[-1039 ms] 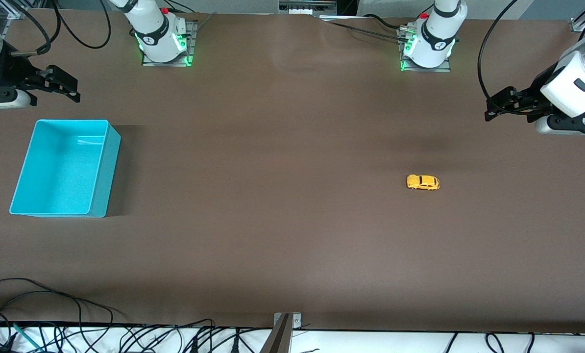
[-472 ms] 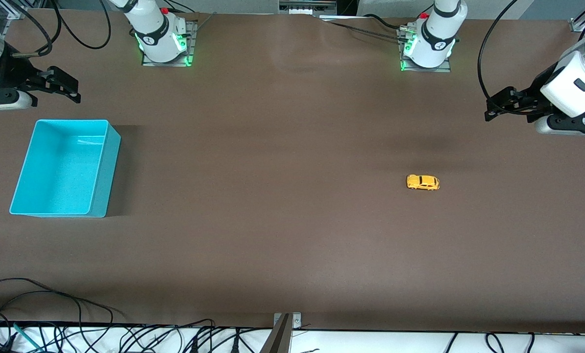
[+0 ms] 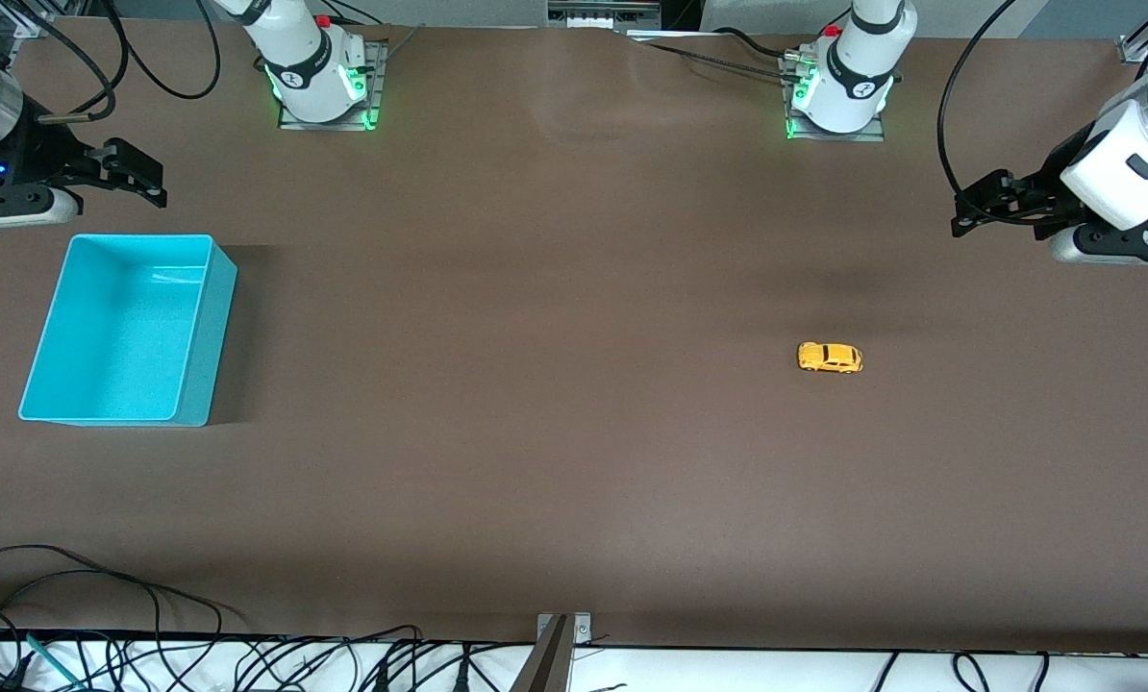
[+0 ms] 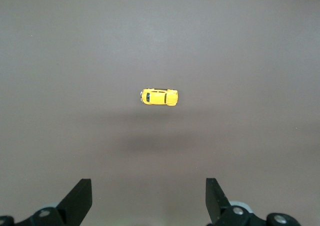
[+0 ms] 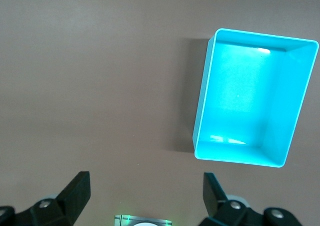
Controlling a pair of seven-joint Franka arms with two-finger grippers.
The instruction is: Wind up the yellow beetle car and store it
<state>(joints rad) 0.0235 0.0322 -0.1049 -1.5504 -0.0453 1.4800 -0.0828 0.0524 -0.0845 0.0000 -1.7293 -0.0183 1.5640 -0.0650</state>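
The yellow beetle car [image 3: 830,358] stands alone on the brown table toward the left arm's end; in the left wrist view [image 4: 159,96] it lies well ahead of the fingers. My left gripper [image 3: 980,207] is open and empty, up in the air over the table's edge at that end, also seen in its wrist view [image 4: 148,186]. The turquoise bin [image 3: 211,346] stands empty at the right arm's end and shows in the right wrist view [image 5: 202,105]. My right gripper [image 3: 141,175] is open and empty, up over the table just off the bin's robot-side rim [image 5: 146,178].
The two arm bases [image 3: 319,82] [image 3: 843,91] with green lights stand along the robots' edge of the table. Black cables [image 3: 103,615] lie along the edge nearest the front camera, and a metal bracket [image 3: 560,639] sits at its middle.
My right gripper has stayed almost in place, near the bin's robot-side rim. The left arm, the car and the bin have not moved.
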